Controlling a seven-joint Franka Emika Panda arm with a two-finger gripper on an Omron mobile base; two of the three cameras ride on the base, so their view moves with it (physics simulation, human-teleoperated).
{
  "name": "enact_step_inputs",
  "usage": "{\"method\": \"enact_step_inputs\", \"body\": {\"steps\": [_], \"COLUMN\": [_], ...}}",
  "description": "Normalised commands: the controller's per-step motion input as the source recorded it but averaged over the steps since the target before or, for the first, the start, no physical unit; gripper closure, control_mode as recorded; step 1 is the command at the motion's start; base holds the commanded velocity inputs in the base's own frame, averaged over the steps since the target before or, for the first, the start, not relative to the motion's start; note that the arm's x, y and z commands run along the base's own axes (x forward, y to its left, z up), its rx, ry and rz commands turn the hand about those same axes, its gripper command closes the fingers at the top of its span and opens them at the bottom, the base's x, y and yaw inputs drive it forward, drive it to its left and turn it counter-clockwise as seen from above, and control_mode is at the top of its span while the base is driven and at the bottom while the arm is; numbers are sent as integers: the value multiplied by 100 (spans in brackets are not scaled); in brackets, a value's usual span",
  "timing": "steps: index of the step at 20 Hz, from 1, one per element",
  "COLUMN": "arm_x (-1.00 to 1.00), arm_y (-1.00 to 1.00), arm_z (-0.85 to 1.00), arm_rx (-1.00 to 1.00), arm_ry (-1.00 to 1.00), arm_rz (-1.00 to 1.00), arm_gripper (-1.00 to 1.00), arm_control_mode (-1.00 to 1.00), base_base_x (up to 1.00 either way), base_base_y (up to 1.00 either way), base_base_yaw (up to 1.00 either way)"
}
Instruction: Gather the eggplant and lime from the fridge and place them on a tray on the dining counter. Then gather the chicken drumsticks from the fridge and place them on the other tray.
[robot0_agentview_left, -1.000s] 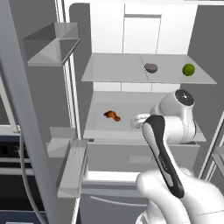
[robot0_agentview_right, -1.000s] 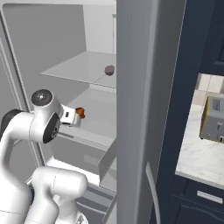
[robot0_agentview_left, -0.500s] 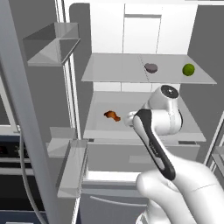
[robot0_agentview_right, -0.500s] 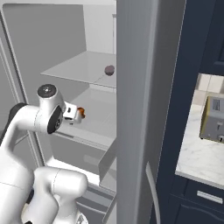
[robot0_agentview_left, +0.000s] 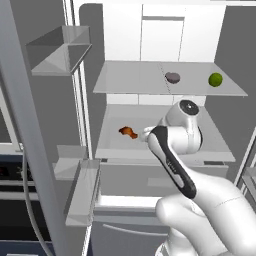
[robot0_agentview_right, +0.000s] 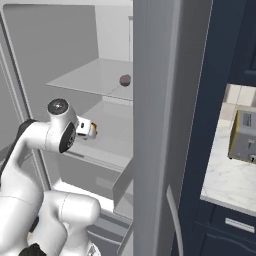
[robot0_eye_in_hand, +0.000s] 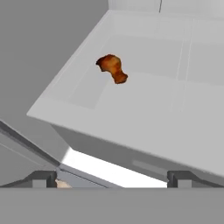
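Drumstick (robot0_eye_in_hand: 112, 68) on shelf (robot0_eye_in_hand: 144, 113) below lime (robot0_agentview_left: 215, 79)

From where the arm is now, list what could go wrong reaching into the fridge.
1. The drumstick lies back on the lower shelf, apart from the open end effector; coming in low, the fingers could hit the shelf's front edge.
2. The eggplant and lime sit on the upper shelf above the arm; lifting steeply could strike that shelf.
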Motion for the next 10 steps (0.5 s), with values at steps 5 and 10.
{"method": "enact_step_inputs", "body": {"steps": [5, 10], "arm_x": [31, 42], "arm_y": [9, 15], "arm_z": [-9, -5], "arm_rx": [0, 0], "arm_ry": [-3, 3], "arm_rz": [0, 0], "arm_gripper": [-100, -100], "arm_control_mode": [-100, -100], "base_base_x": [0, 0], "base_base_y": [0, 0], "base_base_yaw": [0, 0]}}
